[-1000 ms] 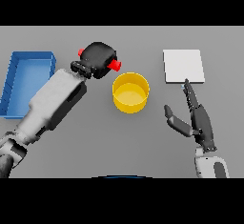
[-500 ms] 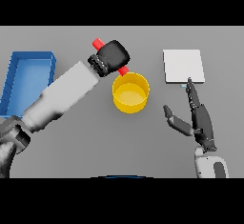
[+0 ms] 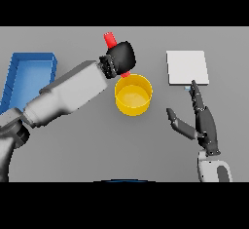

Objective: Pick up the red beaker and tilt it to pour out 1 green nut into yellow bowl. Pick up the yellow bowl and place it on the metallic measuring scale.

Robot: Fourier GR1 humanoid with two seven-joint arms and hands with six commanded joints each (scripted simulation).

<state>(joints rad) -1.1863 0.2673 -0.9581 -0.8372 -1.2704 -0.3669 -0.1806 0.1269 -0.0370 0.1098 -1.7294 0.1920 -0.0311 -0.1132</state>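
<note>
My left hand (image 3: 121, 58) curled around the red beaker (image 3: 111, 40), beaker tilted, its lower end just over the far rim of the yellow bowl (image 3: 133, 94), my right hand (image 3: 203, 121) with fingers straight, holding nothing, scale (image 3: 187, 67) just beyond its fingertips, blue tray (image 3: 29, 77) far to my left

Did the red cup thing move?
Yes. The red beaker, held in the left hand, moved right, toward the round yellow bowl.
</note>
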